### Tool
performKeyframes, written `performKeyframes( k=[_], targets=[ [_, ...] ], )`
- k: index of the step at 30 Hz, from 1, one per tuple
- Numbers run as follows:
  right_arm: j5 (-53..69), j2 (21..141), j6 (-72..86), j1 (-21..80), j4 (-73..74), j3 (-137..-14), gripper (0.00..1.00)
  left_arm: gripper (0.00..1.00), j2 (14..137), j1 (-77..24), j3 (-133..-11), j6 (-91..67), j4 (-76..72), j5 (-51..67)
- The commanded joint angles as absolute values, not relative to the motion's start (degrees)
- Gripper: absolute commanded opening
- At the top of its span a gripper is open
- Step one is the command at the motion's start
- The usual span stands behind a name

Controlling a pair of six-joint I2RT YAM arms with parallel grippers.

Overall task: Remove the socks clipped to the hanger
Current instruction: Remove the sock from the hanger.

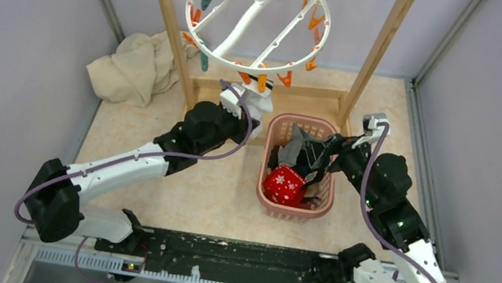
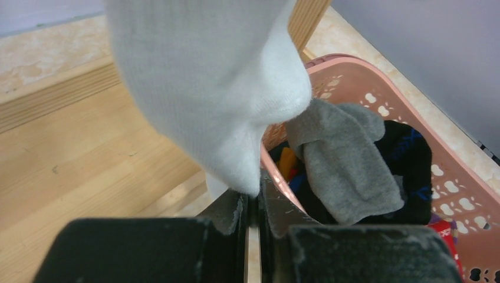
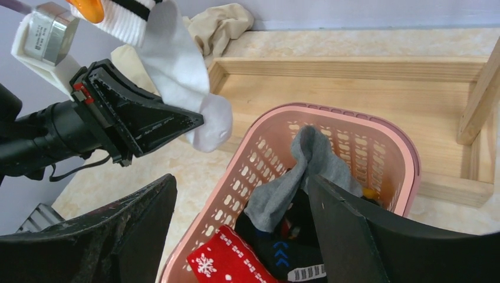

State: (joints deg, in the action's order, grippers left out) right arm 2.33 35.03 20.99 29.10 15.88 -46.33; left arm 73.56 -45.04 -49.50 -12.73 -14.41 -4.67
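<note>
Clamped left gripper (image 2: 252,203) on toe of white sock (image 2: 206,88), hung from orange clip (image 3: 88,9) beside basket (image 2: 354,71) far-left corner. Held right gripper (image 3: 242,183) spread open above basket.

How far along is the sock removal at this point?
Done: grey sock, red sock and black sock lie in the pink basket. In hand: left gripper shut on the white sock, which an orange clip holds. Left: pulling it off the hanger.

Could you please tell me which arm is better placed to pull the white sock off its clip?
Left. The left tool is shut on the white sock hanging from an orange clip; the right tool stands open over the pink basket.
</note>
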Motion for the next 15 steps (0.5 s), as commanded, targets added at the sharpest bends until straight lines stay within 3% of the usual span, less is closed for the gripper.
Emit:
performKeyframes(
  k=[1,15],
  targets=[
    [0.78,34.74,19.58,28.83,15.37,-50.13,0.82,0.09,75.73,-48.69,-54.37,-9.07,-12.81,-7.92],
    [-1.13,34.63,18.70,28.83,16.86,-51.39,0.82,0.12,80.50,-56.10,-61.27,-4.10,-8.39,-15.47]
  ],
)
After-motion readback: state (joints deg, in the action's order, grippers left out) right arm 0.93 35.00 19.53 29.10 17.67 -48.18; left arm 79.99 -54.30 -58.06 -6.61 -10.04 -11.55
